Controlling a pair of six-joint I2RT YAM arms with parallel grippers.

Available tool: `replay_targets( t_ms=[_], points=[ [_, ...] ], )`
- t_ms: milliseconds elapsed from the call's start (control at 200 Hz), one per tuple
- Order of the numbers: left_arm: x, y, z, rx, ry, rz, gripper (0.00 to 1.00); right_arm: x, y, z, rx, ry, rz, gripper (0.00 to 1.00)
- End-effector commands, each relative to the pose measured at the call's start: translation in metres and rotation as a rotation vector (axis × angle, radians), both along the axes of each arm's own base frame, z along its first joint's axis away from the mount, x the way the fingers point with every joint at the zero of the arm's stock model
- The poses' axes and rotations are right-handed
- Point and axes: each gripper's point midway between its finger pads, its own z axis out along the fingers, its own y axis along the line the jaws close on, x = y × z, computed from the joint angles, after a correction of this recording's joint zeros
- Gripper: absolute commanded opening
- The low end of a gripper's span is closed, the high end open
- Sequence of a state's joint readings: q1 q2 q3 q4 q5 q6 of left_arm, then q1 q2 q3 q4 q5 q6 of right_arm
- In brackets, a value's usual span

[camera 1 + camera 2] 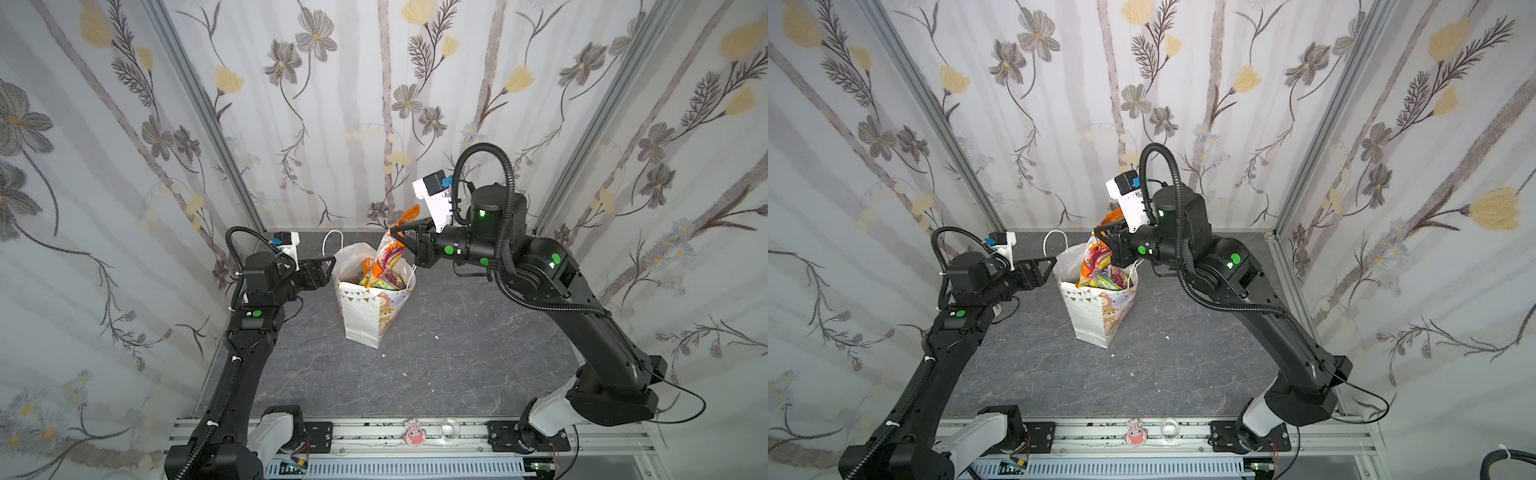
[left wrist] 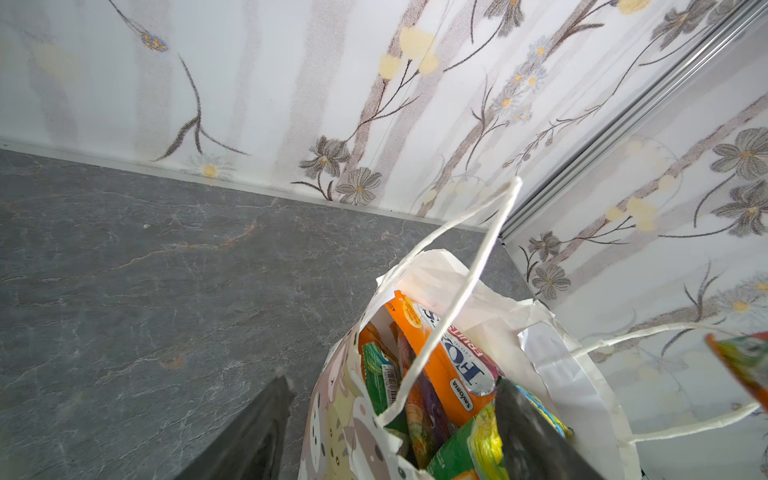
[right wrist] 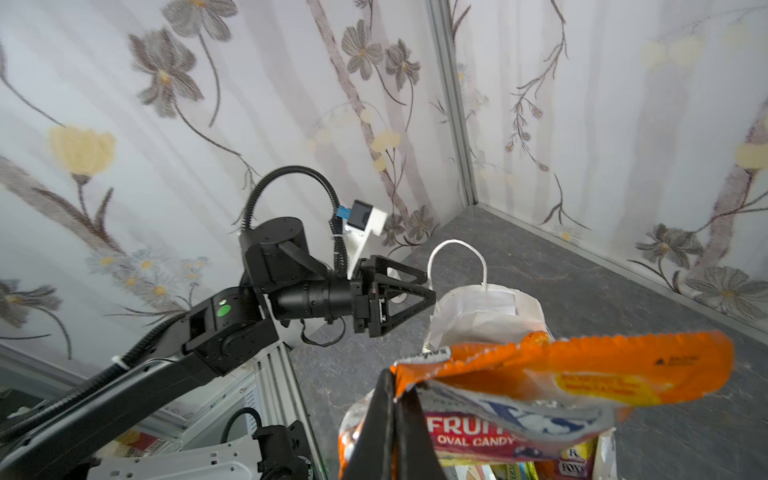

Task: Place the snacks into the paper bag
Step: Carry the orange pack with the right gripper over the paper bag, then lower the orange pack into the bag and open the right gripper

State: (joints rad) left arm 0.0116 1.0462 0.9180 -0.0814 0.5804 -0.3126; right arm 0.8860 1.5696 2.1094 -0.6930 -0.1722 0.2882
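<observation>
I've got the paper bag upright at centre frame in both top views, toward the back of the grey table, mouth open, one cord handle standing up at its upper left. Inside is a heap of snacks, orange, green and yellow, clearest in the L wrist view.

R gripper is clamped on the top of an orange packet. In the R wrist view its fingers are pinched together on the packet's corner. Packet's long axis runs steep: top end twd upper right of frame, low end down-left at the bag mouth.

L gripper sits at the bag's left rim with its fingers apart, both just outside the wall.
</observation>
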Motion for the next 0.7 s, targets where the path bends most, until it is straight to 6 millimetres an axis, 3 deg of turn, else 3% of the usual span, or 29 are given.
replay_targets(
  t_ms=[0,155,694],
  points=[
    [0.001,-0.003,0.009,-0.009,-0.04,-0.017,0.77,0.016,-0.002,0.002,-0.017,-0.048,-0.083,0.0],
    [0.001,-0.002,0.01,-0.006,-0.044,-0.01,0.77,0.042,0.01,-0.023,-0.062,-0.02,-0.162,0.0],
    [0.003,0.005,0.007,0.013,-0.03,0.03,0.81,0.074,0.06,-0.051,-0.069,-0.036,-0.198,0.0]
  ],
)
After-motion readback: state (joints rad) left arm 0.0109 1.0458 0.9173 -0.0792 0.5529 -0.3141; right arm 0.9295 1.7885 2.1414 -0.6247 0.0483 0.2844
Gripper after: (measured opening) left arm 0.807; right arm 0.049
